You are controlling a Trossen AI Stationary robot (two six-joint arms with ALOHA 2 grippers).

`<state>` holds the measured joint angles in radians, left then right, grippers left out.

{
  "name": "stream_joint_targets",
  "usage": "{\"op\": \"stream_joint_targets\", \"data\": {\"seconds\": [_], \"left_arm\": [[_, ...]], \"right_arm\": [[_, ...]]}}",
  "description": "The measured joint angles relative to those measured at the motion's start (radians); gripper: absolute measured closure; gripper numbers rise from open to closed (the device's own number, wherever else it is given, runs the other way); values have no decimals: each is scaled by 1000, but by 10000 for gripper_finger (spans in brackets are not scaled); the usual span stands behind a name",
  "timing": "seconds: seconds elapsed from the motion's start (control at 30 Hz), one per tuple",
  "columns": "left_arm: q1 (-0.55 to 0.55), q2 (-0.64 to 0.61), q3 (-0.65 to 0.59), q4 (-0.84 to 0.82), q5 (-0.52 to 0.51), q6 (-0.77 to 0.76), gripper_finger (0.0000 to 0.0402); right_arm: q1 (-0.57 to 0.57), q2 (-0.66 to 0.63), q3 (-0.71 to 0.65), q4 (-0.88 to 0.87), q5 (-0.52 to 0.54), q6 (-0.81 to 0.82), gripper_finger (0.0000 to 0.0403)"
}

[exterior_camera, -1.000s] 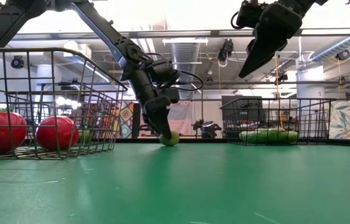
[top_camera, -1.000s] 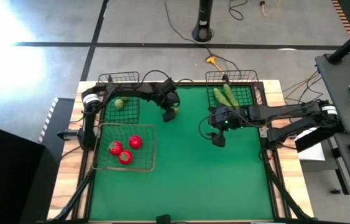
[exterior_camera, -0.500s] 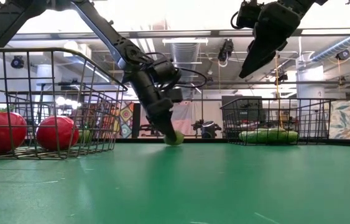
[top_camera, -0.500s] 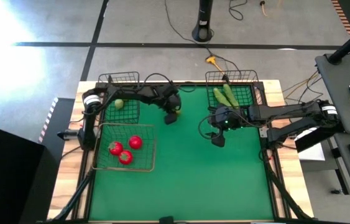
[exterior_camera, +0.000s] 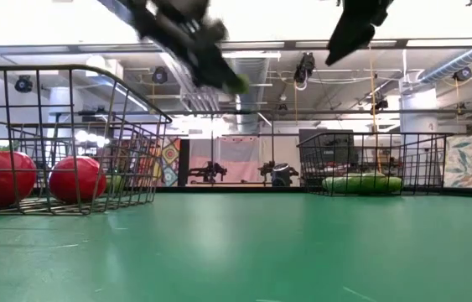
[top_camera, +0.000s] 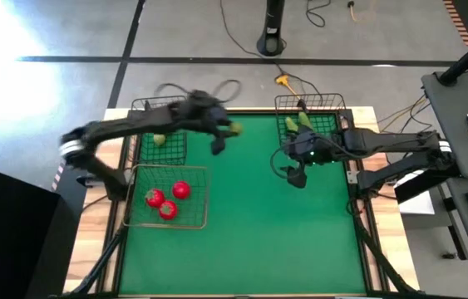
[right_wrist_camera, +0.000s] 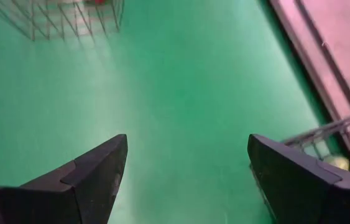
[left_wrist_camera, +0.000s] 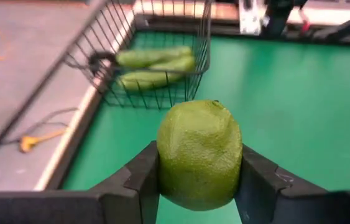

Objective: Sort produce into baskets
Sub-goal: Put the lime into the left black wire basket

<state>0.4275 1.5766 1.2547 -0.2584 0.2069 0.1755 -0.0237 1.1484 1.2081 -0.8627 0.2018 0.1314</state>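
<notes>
My left gripper [top_camera: 224, 133] is shut on a yellow-green round piece [left_wrist_camera: 199, 149] and holds it high above the green table, between the two far baskets; the low view shows it blurred [exterior_camera: 219, 71]. The far-left dark basket [top_camera: 163, 133] holds another yellow-green piece [top_camera: 159, 139]. The far-right dark basket [top_camera: 312, 124] holds two green cucumbers [left_wrist_camera: 153, 65]. The grey-wire basket [top_camera: 167, 195] holds three red round pieces [top_camera: 169, 199]. My right gripper [top_camera: 298, 176] is open and empty, raised over the table in front of the far-right basket. My left gripper pinches the yellow-green piece between its two fingers [left_wrist_camera: 140, 180], one on each of its opposite sides [left_wrist_camera: 165, 155]. The piece stands out ahead of the fingers. It is lifted clear of the table [exterior_camera: 240, 84].
The green mat [top_camera: 275, 241] is bare in its middle and near half. The wooden table rim [top_camera: 92, 241] runs around it. Cables [top_camera: 288, 81] lie on the floor behind the far edge.
My left gripper has lifted the yellow-green piece off the table, going fast upward and toward the far edge, still shut on it. My right gripper has risen a little and stays open.
</notes>
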Motion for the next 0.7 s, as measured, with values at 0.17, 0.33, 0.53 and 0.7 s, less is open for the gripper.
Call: {"op": "stream_joint_targets", "data": {"seconds": [0.17, 0.33, 0.53, 0.7], "left_arm": [[-1, -362, -136, -176, -194, -31, 265], [-4, -657, -340, -355, -520, -224, 265], [1, -781, -545, -403, -700, -466, 265], [47, -708, -668, -350, -718, -596, 241]], "right_arm": [[29, -5, -16, 31, 6, 0, 78], [44, -1, -114, 157, 8, -18, 78], [43, -1, -210, 300, 9, -36, 78], [46, -1, -216, 296, 0, 39, 78]]}}
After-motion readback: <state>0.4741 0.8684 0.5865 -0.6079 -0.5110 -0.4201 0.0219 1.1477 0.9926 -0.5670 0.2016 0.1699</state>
